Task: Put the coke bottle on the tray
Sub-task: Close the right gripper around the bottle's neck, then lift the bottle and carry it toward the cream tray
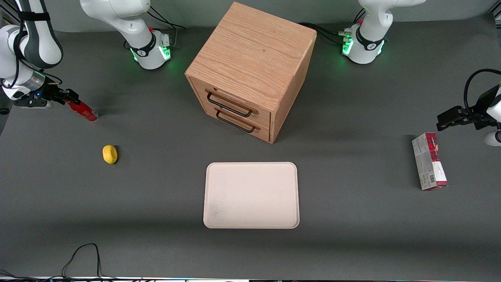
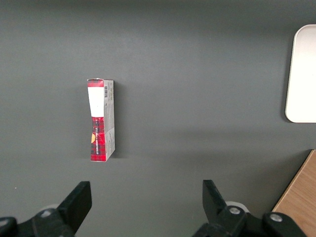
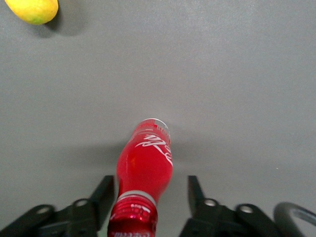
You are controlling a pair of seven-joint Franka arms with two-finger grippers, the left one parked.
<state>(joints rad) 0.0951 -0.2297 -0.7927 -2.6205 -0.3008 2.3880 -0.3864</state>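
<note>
Toward the working arm's end of the tabletop, well apart from the tray, the coke bottle stands upright with its base on the grey surface and its cap end at the gripper. The gripper is spread wide, its fingers standing either side of the bottle's neck without touching it. From the tray, the yellow lump lies nearer than the bottle, and the wooden drawer cabinet stands farther from the front camera.

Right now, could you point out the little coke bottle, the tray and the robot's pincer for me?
coke bottle (image 3: 145, 165): right wrist view, on its red label.
tray (image 1: 251, 195): front view, on its bare floor.
pincer (image 3: 150, 195): right wrist view, midway between its open fingers, astride the bottle.
</note>
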